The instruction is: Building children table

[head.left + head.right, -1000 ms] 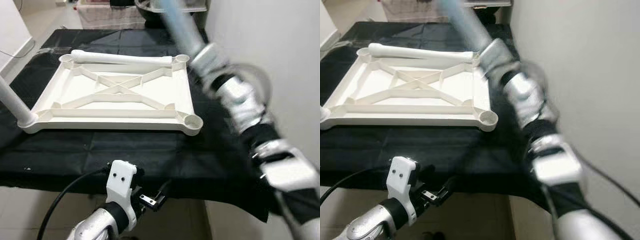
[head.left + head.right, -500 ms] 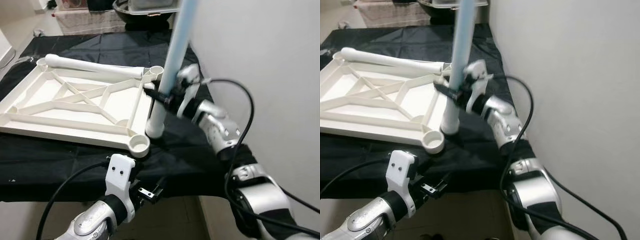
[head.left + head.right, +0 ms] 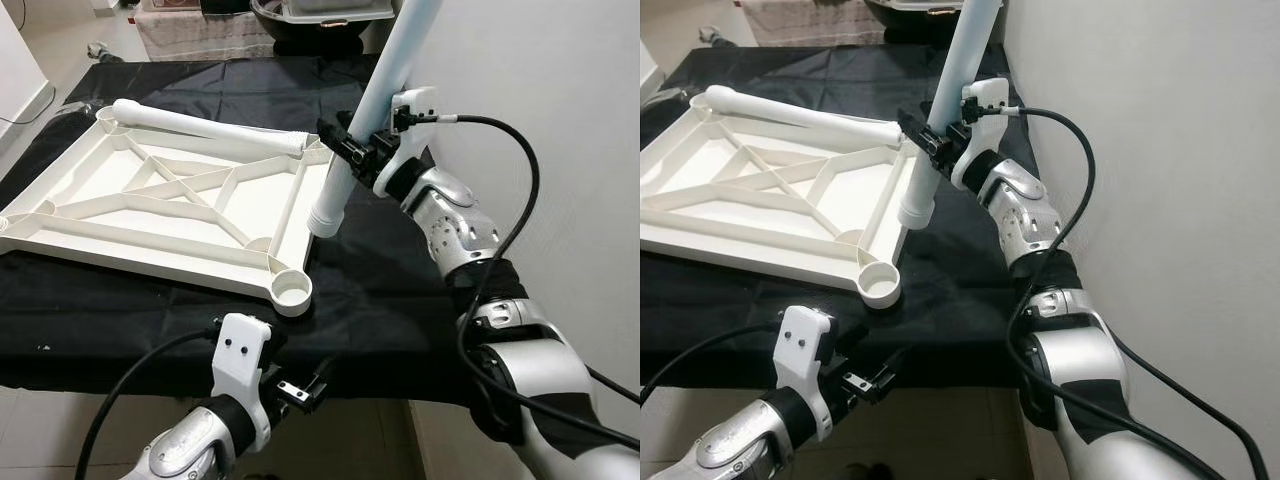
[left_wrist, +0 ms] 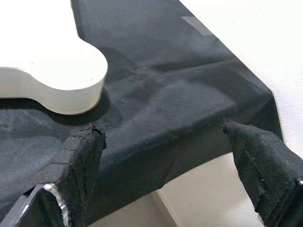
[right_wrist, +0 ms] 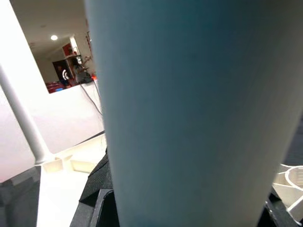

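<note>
From the left eye view we saw the white tabletop lying upside down on the black cloth, its ribbed underside facing up. One white leg lay along its far edge. Our right gripper was clamped around the pale blue leg, which stood tilted, its top leaning away and out of frame. Half a second earlier the leg's lower end had hung close to the near right corner socket; now it sat higher and farther back, just beside the tabletop's right edge and apart from that socket. The whole picture had also shifted, so our head had moved as well. Our left gripper hung low in front of the cloth's near edge, much as before.

The right eye view gave us the same scene: the blue leg gripped partway up, the open socket below and nearer to us.

In the left wrist view our two black fingers stood wide apart with nothing between them, pointing at the cloth and a rounded corner of the tabletop.

In the right wrist view the blue leg sat very close between the closed fingers, with a mounted white leg standing upright beyond.
</note>
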Controlling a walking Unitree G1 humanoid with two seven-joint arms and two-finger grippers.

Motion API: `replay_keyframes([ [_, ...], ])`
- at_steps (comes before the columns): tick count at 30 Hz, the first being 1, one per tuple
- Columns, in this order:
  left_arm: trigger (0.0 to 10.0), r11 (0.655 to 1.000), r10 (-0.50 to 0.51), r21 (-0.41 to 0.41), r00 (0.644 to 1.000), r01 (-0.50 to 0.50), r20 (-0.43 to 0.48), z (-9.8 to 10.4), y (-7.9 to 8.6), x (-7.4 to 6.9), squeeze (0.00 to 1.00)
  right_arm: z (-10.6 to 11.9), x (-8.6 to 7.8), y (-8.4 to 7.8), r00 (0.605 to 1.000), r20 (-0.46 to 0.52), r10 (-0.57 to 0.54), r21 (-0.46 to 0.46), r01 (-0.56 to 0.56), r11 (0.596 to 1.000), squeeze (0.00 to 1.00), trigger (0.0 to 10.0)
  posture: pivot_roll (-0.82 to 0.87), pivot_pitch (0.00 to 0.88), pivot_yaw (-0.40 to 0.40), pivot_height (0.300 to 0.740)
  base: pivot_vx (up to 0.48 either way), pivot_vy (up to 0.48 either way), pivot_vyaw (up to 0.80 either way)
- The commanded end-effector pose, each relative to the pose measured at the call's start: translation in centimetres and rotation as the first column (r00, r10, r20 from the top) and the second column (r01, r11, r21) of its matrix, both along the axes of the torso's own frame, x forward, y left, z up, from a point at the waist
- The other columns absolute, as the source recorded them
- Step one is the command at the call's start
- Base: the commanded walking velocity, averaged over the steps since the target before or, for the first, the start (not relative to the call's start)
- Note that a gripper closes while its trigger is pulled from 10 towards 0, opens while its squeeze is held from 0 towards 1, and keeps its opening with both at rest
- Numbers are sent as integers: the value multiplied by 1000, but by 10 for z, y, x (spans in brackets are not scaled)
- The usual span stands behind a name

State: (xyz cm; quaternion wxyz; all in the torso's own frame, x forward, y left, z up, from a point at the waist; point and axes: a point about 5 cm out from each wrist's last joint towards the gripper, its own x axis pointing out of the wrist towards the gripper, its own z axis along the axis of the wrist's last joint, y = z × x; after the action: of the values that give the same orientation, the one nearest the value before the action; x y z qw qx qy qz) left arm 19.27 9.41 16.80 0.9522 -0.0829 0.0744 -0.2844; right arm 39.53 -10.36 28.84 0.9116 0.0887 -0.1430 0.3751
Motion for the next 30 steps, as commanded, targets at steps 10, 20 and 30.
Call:
replay_keyframes([
  [10,10000,994,101,25,993,-103,59,4,7,6,0,-2,3,-4,985,36,-168,9,168,986,0,10000,230,178,-14,740,0,0,478],
  [20,10000,993,111,34,992,-113,55,0,8,6,0,3,4,-19,970,62,-233,28,232,972,0,10000,225,176,-15,740,0,0,718],
  [30,10000,993,109,37,993,-111,52,-2,7,4,0,3,4,-20,979,56,-196,38,194,980,0,10000,228,165,-14,740,0,0,754],
])
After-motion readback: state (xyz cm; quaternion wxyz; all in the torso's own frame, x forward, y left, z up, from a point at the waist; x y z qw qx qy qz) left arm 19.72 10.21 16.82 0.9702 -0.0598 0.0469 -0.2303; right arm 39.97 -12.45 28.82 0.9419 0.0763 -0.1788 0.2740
